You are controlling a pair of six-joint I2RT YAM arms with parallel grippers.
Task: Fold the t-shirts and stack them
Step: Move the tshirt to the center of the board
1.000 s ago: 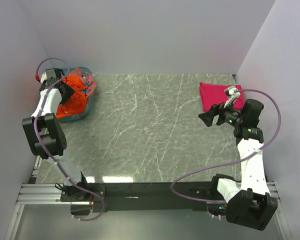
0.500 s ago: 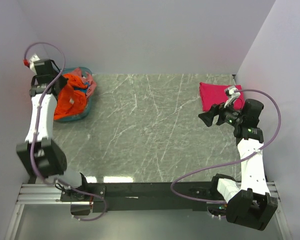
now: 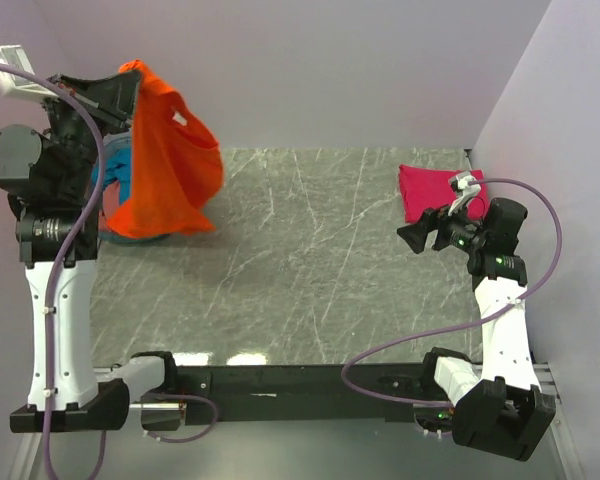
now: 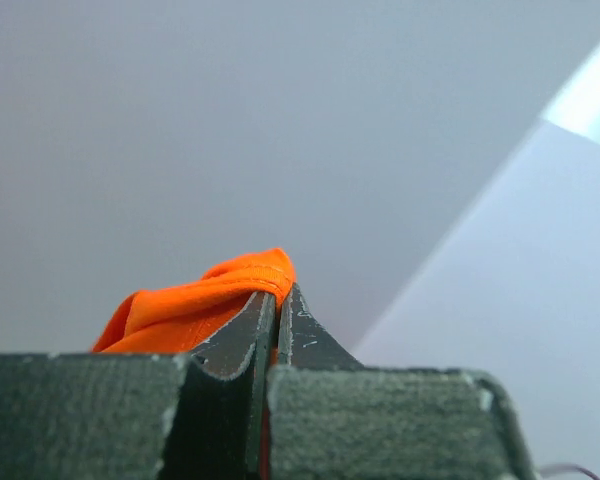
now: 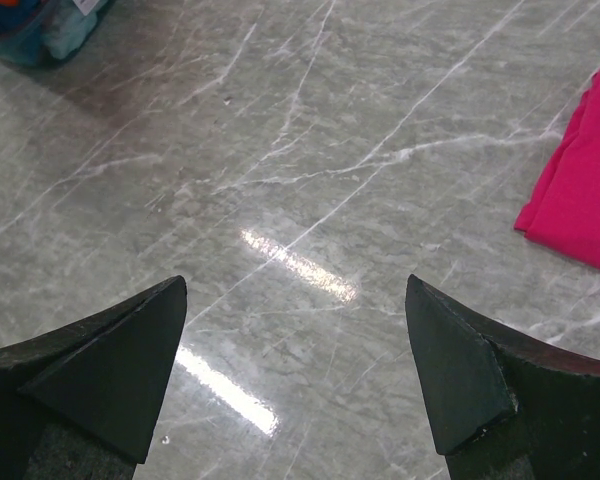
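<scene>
The bright orange t-shirt [image 3: 165,165] hangs in the air at the far left, its lower end trailing at the basket. My left gripper [image 3: 128,88] is raised high and shut on the shirt's top edge. In the left wrist view the jaws [image 4: 283,292] are pressed together with a fold of orange cloth [image 4: 195,305] pinched between them. A magenta-pink t-shirt [image 3: 428,190] lies folded at the far right of the table and also shows in the right wrist view [image 5: 580,200]. Just in front of it my right gripper [image 3: 412,238] hovers open over bare table [image 5: 295,285], holding nothing.
The pale blue round basket [image 3: 112,195] stands at the far left corner, mostly hidden behind the hanging shirt and my left arm; it also shows at the top left of the right wrist view [image 5: 40,35]. White walls close in the table on three sides.
My left gripper shut on the orange t-shirt in the basket, and the arm rose high, pulling the shirt up and out. The right arm has not moved.
</scene>
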